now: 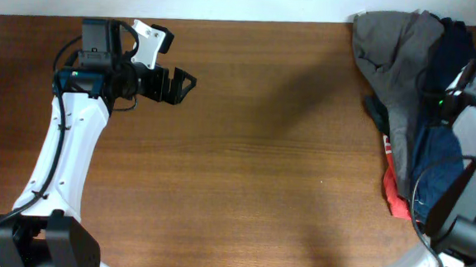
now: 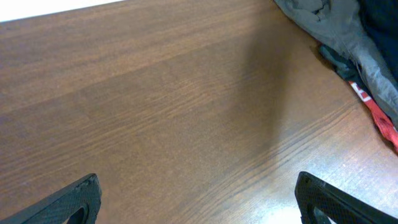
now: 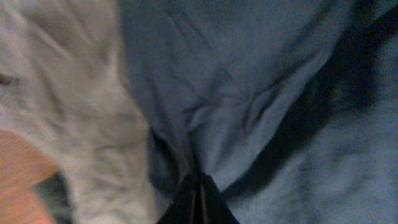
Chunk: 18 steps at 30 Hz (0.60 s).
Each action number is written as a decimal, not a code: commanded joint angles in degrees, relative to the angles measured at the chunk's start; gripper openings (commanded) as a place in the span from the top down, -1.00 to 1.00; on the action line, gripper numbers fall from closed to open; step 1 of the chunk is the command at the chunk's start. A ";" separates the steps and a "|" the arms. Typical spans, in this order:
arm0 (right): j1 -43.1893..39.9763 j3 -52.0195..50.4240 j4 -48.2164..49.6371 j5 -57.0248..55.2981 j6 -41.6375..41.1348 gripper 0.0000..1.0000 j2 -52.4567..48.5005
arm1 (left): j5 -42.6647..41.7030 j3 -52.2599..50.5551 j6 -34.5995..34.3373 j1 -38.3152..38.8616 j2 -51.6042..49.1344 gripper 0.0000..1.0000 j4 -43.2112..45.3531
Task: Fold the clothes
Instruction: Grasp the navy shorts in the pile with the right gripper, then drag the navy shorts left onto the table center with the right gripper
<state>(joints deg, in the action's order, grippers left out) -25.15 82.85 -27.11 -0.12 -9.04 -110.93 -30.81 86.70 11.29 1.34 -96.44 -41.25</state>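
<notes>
The navy-blue shorts [image 1: 435, 158] lie crumpled in a pile at the table's right edge, partly on top of a grey garment [image 1: 399, 69]. In the right wrist view the blue fabric [image 3: 249, 81] fills the frame and gathers into folds at my right gripper [image 3: 199, 186], whose fingers are pressed together on it. In the overhead view the right gripper [image 1: 449, 101] sits on the pile, mostly hidden by the arm. My left gripper [image 1: 183, 85] is open and empty over bare wood at the far left; its fingertips show wide apart in the left wrist view [image 2: 199, 202].
The grey garment also shows in the left wrist view [image 2: 336, 37] and the right wrist view [image 3: 68, 112]. A red-and-black item [image 1: 394, 193] pokes out under the pile near the right edge [image 2: 373, 112]. The wooden table [image 1: 261, 168] spreads between the arms.
</notes>
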 commanded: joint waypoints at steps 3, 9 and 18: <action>0.57 10.60 -8.31 6.03 -0.24 0.92 8.94 | 0.44 1.27 -0.11 0.04 -0.63 -0.98 1.84; 5.86 18.23 -19.02 14.32 1.07 0.93 11.32 | 0.46 1.31 -0.11 -0.07 -0.61 -0.98 2.71; 25.99 19.47 -22.75 14.47 1.03 0.92 11.76 | 3.80 2.29 -4.79 -5.62 1.49 -0.98 2.64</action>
<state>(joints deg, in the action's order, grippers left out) -5.37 101.14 -50.06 11.88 -8.56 -100.36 -29.32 87.48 9.34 -1.41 -96.44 -38.74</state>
